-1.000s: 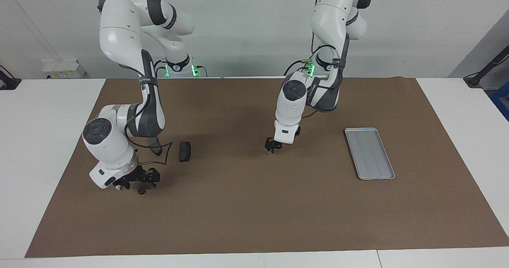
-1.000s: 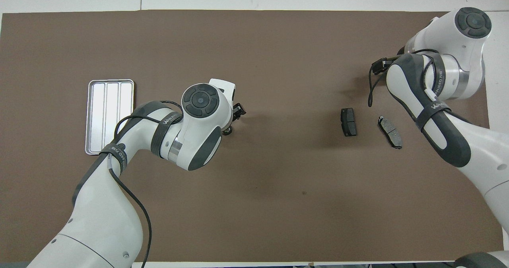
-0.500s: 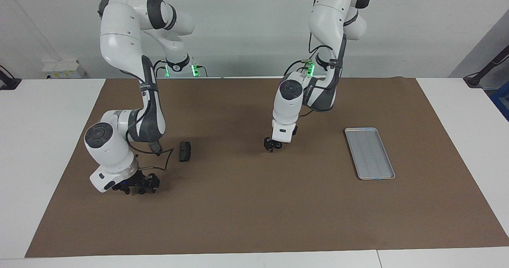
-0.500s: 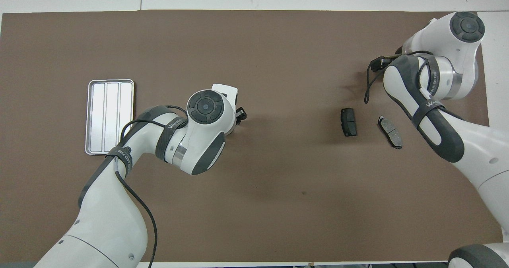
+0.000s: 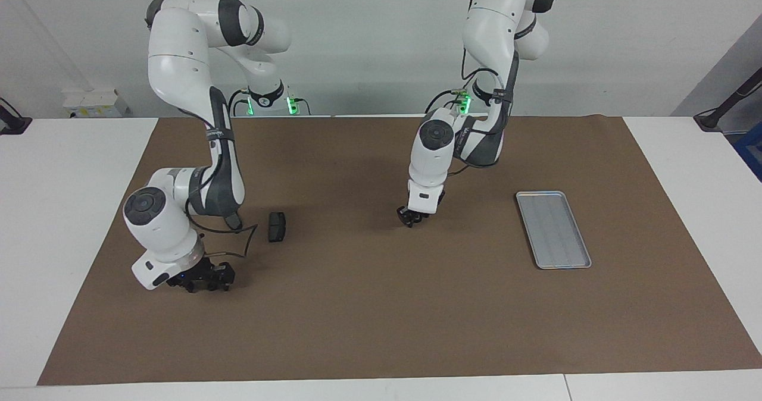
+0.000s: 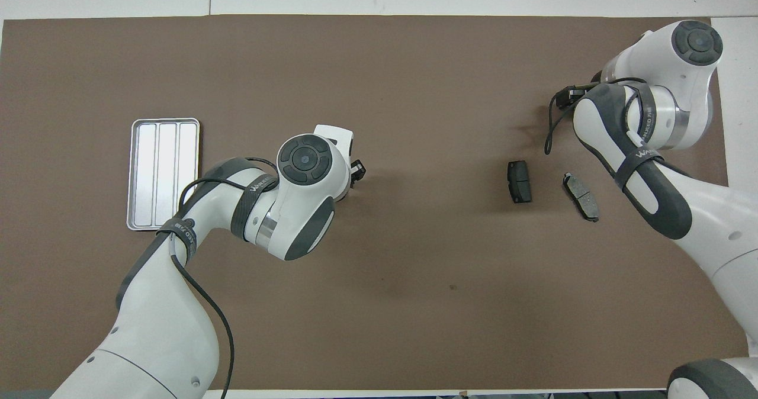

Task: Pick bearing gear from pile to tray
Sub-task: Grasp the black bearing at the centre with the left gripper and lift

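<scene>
Can only spot one brake pad (image 5: 276, 226) from the facing view, lying flat on the brown mat (image 5: 357, 318) at roughly 9 o'clock of it, toward the right arm's end of the table (image 5: 71, 169). Need the overhead view to catch the second pad (image 6: 581, 196), just beside the first at about its 4 o'clock up there, apart, not touching. From the facing view, hidden by the right arm.

Either view works for the right claw (image 5: 205, 279): visible from the facing view, down low at the mat around 7 o'clock of that one pad, sticking out to the left of its own wrist from overhead. Can't tell whether clenched or released, or holding anything.

Left claw (image 5: 412, 216) hanging low over bare mat near the middle, about 9 o'clock of the tray (image 5: 553, 229) in the facing view. Same story, can't tell clenched or released.

Can't pick out the bearing gear in either view.

Shapes and surfaces: pads dark grey, flat and blocky, the second with a lighter, mottled face. Tray silvery metal with rounded corners and a raised rim, over at the left arm's end, well apart from the pads. From overhead, bright, with the floor split into three long lanes by ridges; from the facing view, just dull grey. Mat matte brown. Arms glossy white with dark grey joints and round dark caps.
</scene>
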You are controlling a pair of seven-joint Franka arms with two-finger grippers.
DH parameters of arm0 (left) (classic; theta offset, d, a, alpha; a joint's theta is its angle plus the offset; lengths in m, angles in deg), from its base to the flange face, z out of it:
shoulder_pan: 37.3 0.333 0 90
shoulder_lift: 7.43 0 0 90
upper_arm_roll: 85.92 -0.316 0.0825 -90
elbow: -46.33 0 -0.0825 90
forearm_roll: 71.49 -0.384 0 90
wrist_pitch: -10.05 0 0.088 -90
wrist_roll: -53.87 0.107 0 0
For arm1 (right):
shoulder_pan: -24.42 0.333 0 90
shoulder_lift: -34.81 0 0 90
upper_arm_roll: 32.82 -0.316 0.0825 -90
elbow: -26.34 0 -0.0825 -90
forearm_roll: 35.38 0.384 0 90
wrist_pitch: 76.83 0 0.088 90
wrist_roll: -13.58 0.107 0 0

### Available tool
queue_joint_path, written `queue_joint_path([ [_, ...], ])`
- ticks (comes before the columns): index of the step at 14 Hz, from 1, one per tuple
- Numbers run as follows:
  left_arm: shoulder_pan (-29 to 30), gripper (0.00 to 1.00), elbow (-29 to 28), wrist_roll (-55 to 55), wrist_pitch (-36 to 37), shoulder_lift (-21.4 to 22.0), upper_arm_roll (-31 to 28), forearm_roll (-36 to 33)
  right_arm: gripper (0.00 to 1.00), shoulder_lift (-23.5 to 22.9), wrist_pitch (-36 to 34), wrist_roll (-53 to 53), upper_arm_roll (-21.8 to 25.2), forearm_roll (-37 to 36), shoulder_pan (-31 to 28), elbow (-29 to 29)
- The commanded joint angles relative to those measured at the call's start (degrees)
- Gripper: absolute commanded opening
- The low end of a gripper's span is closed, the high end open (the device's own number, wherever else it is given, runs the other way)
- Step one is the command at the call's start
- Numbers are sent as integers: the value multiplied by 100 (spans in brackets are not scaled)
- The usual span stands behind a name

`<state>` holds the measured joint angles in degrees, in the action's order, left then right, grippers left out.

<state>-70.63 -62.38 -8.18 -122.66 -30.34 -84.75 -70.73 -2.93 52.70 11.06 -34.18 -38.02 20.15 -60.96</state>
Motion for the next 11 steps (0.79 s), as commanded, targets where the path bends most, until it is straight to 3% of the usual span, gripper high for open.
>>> queue_joint_path([
  [1, -78, 18, -133, -62, -142, 41, -91, 21, 85, -67, 20, 146, -75, -35, -83, 64],
  [3, -34, 2, -115, -53, -20, 50, -99, 13, 78, -67, -15, 207, -75, -26, -83, 64],
  [6, 324, 2, -106, 279, 305, 320, -126, -40, 51, -58, -129, 296, -75, -8, -92, 64],
  [9, 1343, 2, -457, 2076, 1070, 1094, -108, -40, 24, -58, -138, 296, -75, 0, -109, 46],
  [11, 2055, 2, -659, 3448, 1089, 1236, -108, -40, 0, -58, -138, 296, -75, 0, -118, 38],
])
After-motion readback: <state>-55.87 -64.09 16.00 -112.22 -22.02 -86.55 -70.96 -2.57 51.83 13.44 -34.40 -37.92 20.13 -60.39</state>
